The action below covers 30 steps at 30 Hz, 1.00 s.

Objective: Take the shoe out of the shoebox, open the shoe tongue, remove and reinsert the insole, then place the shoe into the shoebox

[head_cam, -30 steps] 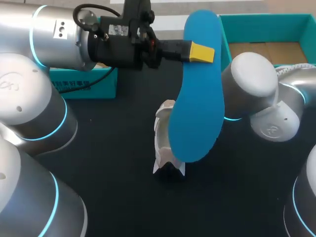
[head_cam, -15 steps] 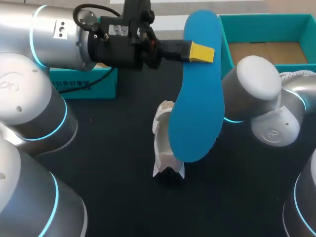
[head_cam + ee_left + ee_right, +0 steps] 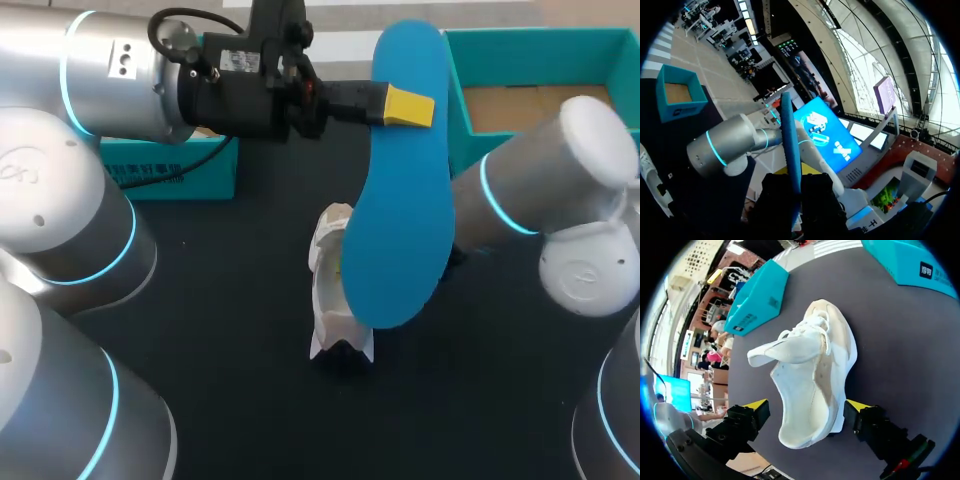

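Black counter (image 3: 230, 330) | shoe (image 3: 815, 375) lies outside the shoebox (image 3: 455, 80), tongue flipped open | left hand (image 3: 405, 106) clenched on the blue insole (image 3: 400, 220), raised above the shoe | right hand (image 3: 807, 407) released, straddling the heel | judged done: unboxing, tongue, insole removal | left: reinsert, rebox

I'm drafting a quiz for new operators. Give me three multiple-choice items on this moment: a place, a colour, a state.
1. Where is the shoe? A on the floor; B on the table; C held aloft.
2. Colour of the insole? A blue; B white; C red.
3. State of the left end effector? A open; B shut on the insole; C unseen.
Answers: B, it lies on the dark table; A, blue in the head view; B, it clamps the insole from both sides.
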Motion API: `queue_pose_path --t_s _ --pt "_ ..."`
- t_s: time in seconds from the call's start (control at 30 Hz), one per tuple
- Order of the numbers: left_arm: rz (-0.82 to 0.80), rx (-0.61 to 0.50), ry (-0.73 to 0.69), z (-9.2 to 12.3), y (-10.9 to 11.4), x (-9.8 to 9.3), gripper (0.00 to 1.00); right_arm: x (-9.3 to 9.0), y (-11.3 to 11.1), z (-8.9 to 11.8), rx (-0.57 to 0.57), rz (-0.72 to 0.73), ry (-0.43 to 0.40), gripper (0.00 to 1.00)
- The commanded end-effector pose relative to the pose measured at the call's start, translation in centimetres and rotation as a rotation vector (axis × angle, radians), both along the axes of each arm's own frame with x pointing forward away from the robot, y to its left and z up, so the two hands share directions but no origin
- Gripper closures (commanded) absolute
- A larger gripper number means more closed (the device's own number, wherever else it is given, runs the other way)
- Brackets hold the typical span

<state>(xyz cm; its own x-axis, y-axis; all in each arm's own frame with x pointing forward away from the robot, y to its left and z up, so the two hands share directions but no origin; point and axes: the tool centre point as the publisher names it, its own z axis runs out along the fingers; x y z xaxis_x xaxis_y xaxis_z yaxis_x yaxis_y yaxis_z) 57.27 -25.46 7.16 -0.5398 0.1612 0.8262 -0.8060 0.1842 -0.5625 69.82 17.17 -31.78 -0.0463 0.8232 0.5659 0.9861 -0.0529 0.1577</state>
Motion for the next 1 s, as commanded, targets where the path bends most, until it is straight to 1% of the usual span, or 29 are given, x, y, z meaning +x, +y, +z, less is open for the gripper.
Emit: queue_pose_path --t_s 0.03,0.43,0.47,0.5,0.53,0.57,0.6,0.63,0.67,0.7,0.73,0.83,0.87,1.0 --pt "0.002 0.0 0.001 -0.1 -0.1 -0.1 1.0 0.0 -2.2 1.7 0.104 0.087 0.04 0.0" --pt "0.002 0.0 0.001 -0.1 -0.1 -0.1 1.0 0.0 -2.2 1.7 0.104 0.087 0.04 0.0" --pt "0.002 0.0 0.001 -0.1 -0.1 -0.1 1.0 0.0 -1.9 2.3 0.15 0.083 0.006 0.0" --pt "0.002 0.0 0.001 -0.1 -0.1 -0.1 1.0 -0.1 -1.8 2.6 0.165 0.086 0.001 0.0" --pt "0.002 0.0 0.001 -0.1 -0.1 -0.1 1.0 -0.2 -1.9 2.9 0.212 0.082 -0.019 0.0" --pt "0.002 0.0 0.001 -0.1 -0.1 -0.1 1.0 -0.3 -1.8 3.2 0.239 0.103 -0.001 0.0" --pt "0.002 0.0 0.001 -0.1 -0.1 -0.1 1.0 -0.5 -1.8 3.8 0.255 0.113 -0.018 0.0" --pt "0.002 0.0 0.001 -0.1 -0.1 -0.1 1.0 -0.6 -1.9 4.2 0.283 0.11 -0.015 0.0" --pt "0.002 0.0 0.001 -0.1 -0.1 -0.1 1.0 -0.8 -2.0 4.7 0.285 0.115 -0.003 0.0" --pt "0.002 0.0 0.001 -0.1 -0.1 -0.1 1.0 -0.8 -2.1 5.3 0.323 0.11 -0.029 0.0" --pt "0.002 0.0 0.001 -0.1 -0.1 -0.1 1.0 -0.9 -2.3 5.7 0.359 0.106 -0.037 0.0" --pt "0.002 0.0 0.001 -0.1 -0.1 -0.1 1.0 -1.0 -3.0 6.7 0.386 0.083 -0.047 0.0" --pt "0.002 0.0 0.001 -0.1 -0.1 -0.1 1.0 -1.0 -3.4 7.1 0.419 0.08 -0.058 0.0" --pt "0.002 0.0 0.001 -0.1 -0.1 -0.1 1.0 -0.9 -4.9 8.4 0.464 0.077 -0.05 0.0"
